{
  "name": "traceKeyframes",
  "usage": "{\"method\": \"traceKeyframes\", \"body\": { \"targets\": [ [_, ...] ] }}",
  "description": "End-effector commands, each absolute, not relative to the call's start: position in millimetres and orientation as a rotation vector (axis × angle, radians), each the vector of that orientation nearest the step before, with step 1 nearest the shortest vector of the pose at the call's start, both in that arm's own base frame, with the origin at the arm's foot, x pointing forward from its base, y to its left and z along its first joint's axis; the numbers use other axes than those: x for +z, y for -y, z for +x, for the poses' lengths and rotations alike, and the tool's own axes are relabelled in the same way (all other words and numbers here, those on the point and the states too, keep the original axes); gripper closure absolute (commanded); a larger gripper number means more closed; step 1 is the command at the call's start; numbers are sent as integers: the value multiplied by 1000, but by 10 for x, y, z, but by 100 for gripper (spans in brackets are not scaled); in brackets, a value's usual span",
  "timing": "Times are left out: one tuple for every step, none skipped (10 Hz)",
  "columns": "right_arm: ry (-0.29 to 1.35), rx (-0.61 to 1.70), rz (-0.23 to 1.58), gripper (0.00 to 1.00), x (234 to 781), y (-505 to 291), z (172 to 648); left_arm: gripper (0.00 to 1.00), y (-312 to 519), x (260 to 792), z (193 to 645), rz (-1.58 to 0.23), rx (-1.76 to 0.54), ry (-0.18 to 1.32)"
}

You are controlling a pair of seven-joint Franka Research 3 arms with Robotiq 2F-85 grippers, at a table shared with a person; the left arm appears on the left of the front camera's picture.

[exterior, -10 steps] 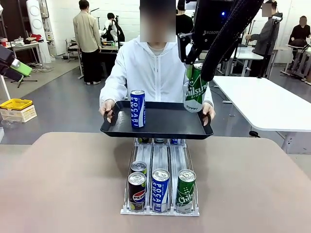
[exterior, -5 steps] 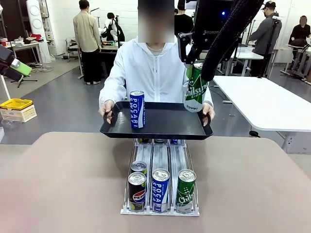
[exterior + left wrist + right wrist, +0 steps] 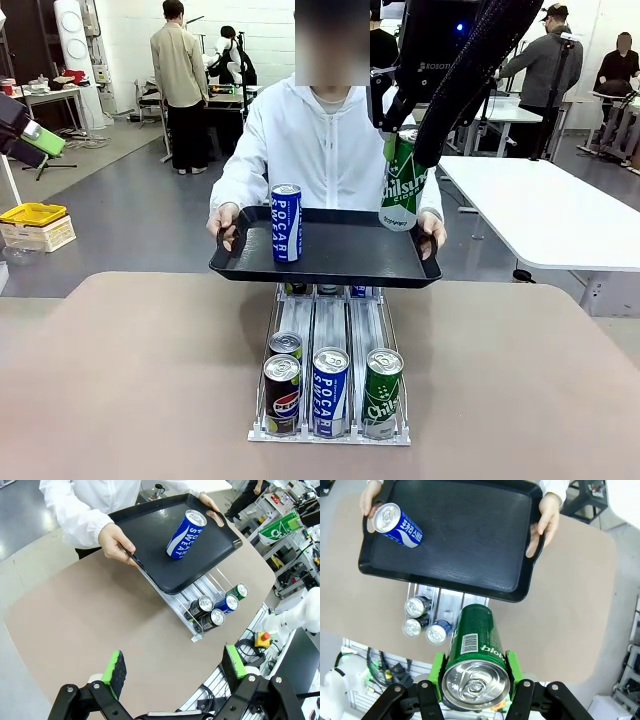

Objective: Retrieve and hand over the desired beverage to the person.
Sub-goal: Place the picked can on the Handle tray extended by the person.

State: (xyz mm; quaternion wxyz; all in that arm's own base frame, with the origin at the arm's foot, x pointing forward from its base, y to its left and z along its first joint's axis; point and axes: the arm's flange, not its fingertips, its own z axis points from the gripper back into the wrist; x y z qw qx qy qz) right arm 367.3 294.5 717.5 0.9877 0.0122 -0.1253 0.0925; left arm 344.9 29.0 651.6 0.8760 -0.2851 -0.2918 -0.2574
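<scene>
The right claw [image 3: 475, 677] is clenched on a green Chilsung can [image 3: 403, 182], its green pads pressed to either side of the can near the top, holding it upright in the air just above the right end of the black tray [image 3: 340, 262]. The person [image 3: 318, 140] in a white hooded jacket holds that tray by both end handles over the far edge of the table [image 3: 130, 370]. A blue Pocari Sweat can [image 3: 286, 223] stands upright on the tray's left part, well apart from the green can. Below the tray, a clear can rack [image 3: 331, 345] on the table holds more cans in three lanes. The left claw [image 3: 175, 667] hangs released, fingers wide apart, above the table, gripping nothing.
</scene>
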Motion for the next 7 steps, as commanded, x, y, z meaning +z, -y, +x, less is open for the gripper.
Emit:
{"method": "traceKeyframes", "body": {
  "targets": [
    [261,166,18,50,7196,-2936,3644,0,-302,6515,3449,-597,-535,611],
    [261,166,18,50,7196,-2936,3644,0,-302,6515,3449,-597,-535,611],
    [261,166,18,50,7196,-2936,3644,0,-302,6515,3449,-597,-535,611],
    [261,166,18,50,7196,-2936,3644,0,-302,6515,3449,-597,-535,611],
    [261,166,18,50,7196,-2936,3644,0,-302,6515,3449,-597,-535,611],
    [261,166,18,50,7196,-2936,3644,0,-302,6515,3449,-597,-535,611],
    [252,186,25,42,7175,-2945,3673,0,-302,6515,3449,-597,-535,611]
  ]
}}
